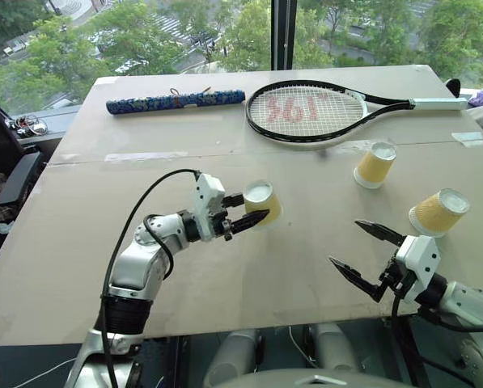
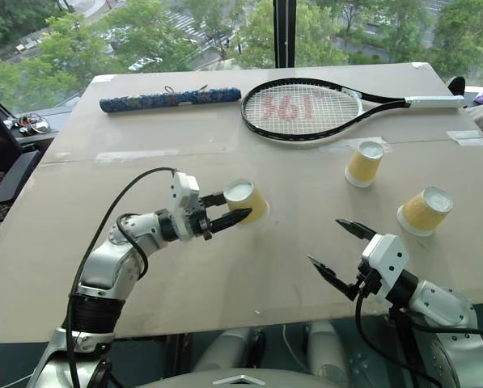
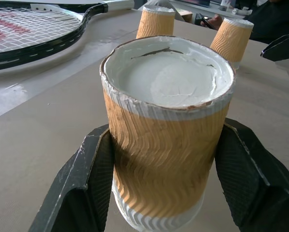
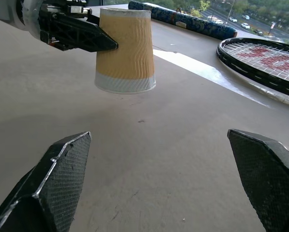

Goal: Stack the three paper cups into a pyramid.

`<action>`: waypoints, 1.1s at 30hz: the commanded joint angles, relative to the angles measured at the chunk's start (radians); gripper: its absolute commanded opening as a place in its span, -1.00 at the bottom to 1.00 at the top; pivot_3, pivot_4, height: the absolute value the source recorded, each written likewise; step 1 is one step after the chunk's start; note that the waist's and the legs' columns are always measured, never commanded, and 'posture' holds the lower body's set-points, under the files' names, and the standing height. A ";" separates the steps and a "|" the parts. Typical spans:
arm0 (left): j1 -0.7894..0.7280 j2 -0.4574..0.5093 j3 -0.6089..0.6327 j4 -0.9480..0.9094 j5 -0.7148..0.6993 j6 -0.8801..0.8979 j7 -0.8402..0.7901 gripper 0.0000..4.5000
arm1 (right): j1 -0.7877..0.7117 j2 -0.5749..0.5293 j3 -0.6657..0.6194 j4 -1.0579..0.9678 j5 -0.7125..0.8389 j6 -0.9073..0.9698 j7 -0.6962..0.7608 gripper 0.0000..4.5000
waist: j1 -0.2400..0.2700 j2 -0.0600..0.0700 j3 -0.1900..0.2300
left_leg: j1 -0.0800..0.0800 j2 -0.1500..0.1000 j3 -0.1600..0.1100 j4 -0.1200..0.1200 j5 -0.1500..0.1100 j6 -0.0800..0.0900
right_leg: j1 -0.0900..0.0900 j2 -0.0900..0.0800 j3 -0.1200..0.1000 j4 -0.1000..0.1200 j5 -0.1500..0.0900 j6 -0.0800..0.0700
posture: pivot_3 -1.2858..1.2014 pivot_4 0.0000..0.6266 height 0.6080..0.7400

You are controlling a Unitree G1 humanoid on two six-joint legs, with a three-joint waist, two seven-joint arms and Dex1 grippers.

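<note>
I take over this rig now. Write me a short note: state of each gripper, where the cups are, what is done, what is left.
Left gripper: shut on one upside-down paper cup, lifted off the table.
Right gripper: open, holding nothing.
Other two cups: far cup near the tennis racket, near cup on the right; both upside down, standing apart.
Done: one cup picked up.
Left: the whole pyramid.

Head stereo downward; wrists close-up.
</note>
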 commanded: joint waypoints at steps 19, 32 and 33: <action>0.050 0.011 0.108 -0.130 -0.093 0.102 0.030 0.99 | 0.062 0.004 -0.071 -0.042 0.005 -0.027 -0.042 1.00 | -0.001 0.000 0.000 | 0.000 0.001 0.000 0.000 0.000 0.000 | 0.000 0.000 0.001 0.000 0.000 0.000 | 0.03 -0.52 1.00; 0.202 0.226 0.189 -0.412 -0.403 0.252 -0.224 0.99 | 0.002 0.055 -0.365 0.086 -0.040 -0.007 -0.263 1.00 | 0.000 0.001 0.000 | 0.001 0.000 0.002 0.000 0.000 0.000 | 0.001 0.000 0.002 0.000 0.000 0.000 | 0.03 -0.52 1.00; 0.195 0.224 0.177 -0.419 -0.397 0.244 -0.229 0.99 | -0.015 0.050 -0.370 0.091 -0.043 0.019 -0.279 1.00 | 0.000 0.001 0.000 | 0.002 0.000 0.002 0.000 0.000 0.000 | 0.001 0.000 0.002 0.000 0.000 0.000 | 0.03 -0.52 1.00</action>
